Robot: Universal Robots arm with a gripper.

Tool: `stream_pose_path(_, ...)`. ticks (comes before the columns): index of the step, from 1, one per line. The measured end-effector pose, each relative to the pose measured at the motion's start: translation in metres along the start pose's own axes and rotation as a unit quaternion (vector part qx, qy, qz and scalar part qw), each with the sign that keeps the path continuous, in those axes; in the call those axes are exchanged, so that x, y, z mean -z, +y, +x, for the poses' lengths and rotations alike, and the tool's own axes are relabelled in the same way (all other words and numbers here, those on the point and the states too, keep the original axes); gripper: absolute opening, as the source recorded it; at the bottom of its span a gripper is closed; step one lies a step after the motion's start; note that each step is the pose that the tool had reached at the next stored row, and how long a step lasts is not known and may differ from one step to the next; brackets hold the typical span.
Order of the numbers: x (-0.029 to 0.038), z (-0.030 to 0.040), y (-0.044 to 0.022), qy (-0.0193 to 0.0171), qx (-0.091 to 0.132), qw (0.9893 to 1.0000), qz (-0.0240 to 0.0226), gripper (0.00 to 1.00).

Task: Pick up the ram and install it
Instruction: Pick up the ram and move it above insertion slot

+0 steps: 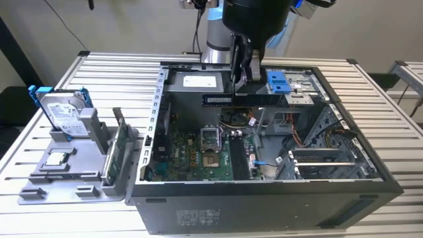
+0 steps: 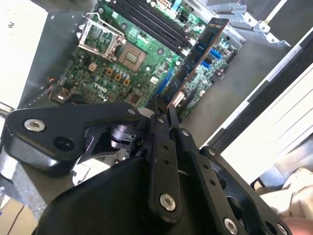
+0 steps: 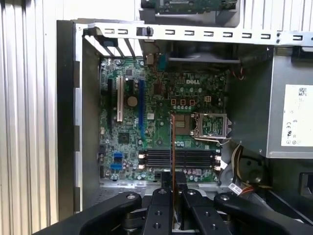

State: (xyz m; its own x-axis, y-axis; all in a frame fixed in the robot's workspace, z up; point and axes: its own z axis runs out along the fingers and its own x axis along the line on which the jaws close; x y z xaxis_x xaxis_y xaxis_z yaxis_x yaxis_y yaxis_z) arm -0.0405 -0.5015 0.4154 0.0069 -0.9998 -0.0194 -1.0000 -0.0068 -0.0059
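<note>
The ram (image 1: 243,99) is a long dark stick with black chips. It hangs level over the open computer case (image 1: 264,198), above the back part of the green motherboard (image 1: 198,158). My gripper (image 1: 242,85) is shut on its upper edge. In the second wrist view the ram (image 2: 198,54) sticks out from my gripper (image 2: 163,108) over the board. In the first wrist view the ram (image 3: 172,142) shows edge-on as a thin line held by my gripper (image 3: 172,177), and it crosses the black memory slots (image 3: 178,157) at a right angle.
A grey holder (image 1: 66,186) at the exterior view's left carries a silver hard drive in a blue frame (image 1: 64,111) and an upright green card (image 1: 118,148). Inside the case are a power supply (image 1: 198,82), blue drive latches (image 1: 279,82), cables and the open processor socket (image 3: 211,125).
</note>
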Motion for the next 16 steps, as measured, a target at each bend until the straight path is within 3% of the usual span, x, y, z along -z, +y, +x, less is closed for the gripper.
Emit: stream_pose_path(16, -0.0001, -0.0036, -0.0102, -0.0006, 0.000, 1.0000, 0.0000, 0.14)
